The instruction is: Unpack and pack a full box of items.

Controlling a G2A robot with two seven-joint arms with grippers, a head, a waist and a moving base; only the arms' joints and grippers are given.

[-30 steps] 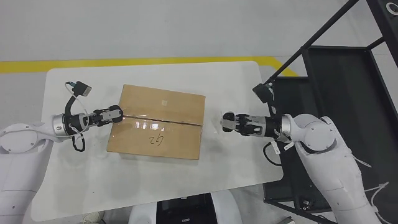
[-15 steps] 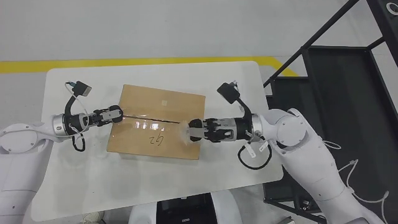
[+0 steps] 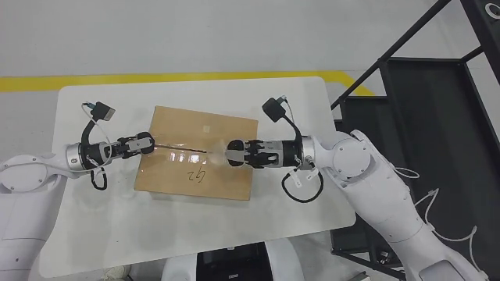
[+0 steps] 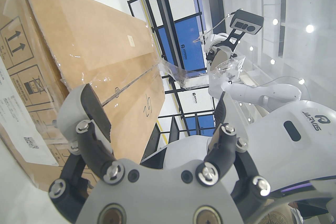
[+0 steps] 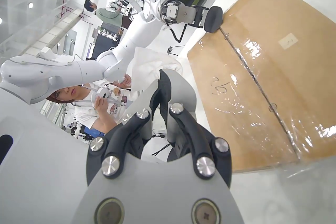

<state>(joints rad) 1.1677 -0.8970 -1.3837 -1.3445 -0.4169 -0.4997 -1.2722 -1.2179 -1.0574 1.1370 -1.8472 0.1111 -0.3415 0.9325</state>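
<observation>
A closed cardboard box (image 3: 195,173) lies in the middle of the white table (image 3: 94,226), its seam running left to right. My right gripper (image 3: 233,154) hovers over the seam in the box's right part, shut on a crumpled strip of clear tape (image 3: 216,152) peeled up from it. In the left wrist view the tape (image 4: 181,78) stretches from the box (image 4: 86,36) toward that far gripper. My left gripper (image 3: 145,142) is open at the seam's left end, against the box edge. The right wrist view shows the box (image 5: 262,93) and my shut right gripper (image 5: 161,86).
A black metal rack (image 3: 437,117) stands just off the table's right side. A yellow floor line (image 3: 156,80) runs behind the table. Bare table surface lies in front of the box and at both ends.
My right gripper has moved left, from beyond the box's right end to over its right part, drawing the tape with it. The left arm has kept still.
</observation>
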